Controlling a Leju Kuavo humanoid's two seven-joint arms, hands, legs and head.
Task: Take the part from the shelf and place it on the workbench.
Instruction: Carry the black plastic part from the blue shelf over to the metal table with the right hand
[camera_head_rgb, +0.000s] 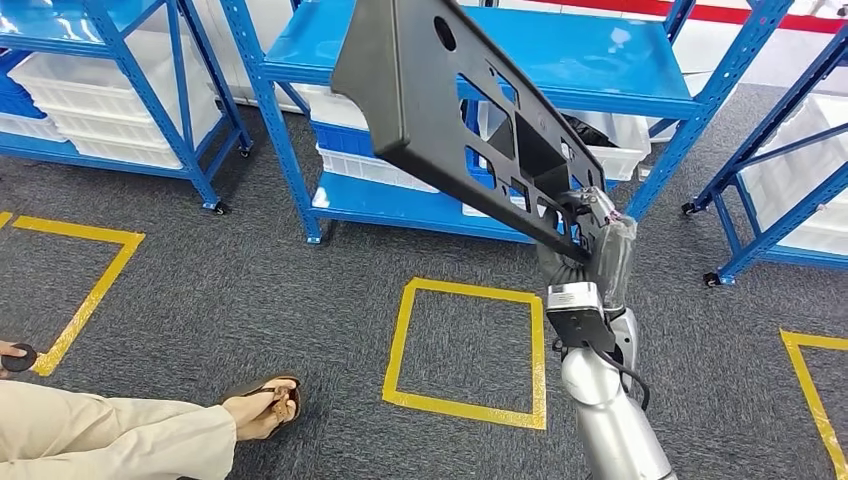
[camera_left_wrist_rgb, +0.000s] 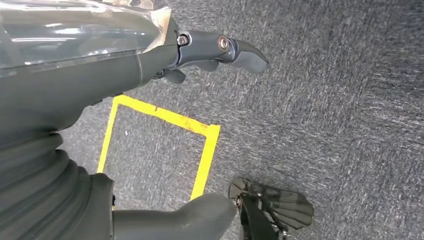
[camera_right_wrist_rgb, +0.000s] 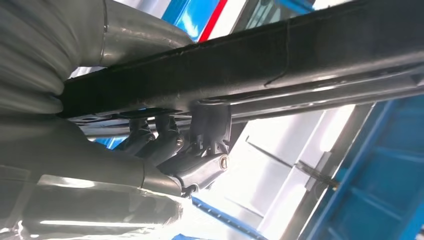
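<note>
One black part (camera_head_rgb: 455, 120), a long flat panel pierced with cut-outs, is held up in the air by the right hand (camera_head_rgb: 590, 225), which grips it at its lower end; the right wrist view shows the fingers (camera_right_wrist_rgb: 165, 142) curled tight around the panel's edge. The part slants up and leftward, its upper end in front of the blue shelf unit (camera_head_rgb: 600, 55) and well above the grey carpet (camera_head_rgb: 250, 290). Three blue shelf units are in sight: one at the far left (camera_head_rgb: 150, 90), the middle one behind the part, and one at the right edge (camera_head_rgb: 780, 170), with white bins (camera_head_rgb: 110, 95) stacked on their lower levels. Three yellow tape squares mark the carpet: a full one (camera_head_rgb: 468, 345) just beside the right arm, and partial ones at left (camera_head_rgb: 90, 270) and right (camera_head_rgb: 815, 390). Open carpet lies between the squares and the shelf feet. The left hand (camera_left_wrist_rgb: 200, 55) hangs over the floor, fingers apart and holding nothing. One person's leg and sandalled foot (camera_head_rgb: 262, 405) reach in at lower left, near the middle square.
</note>
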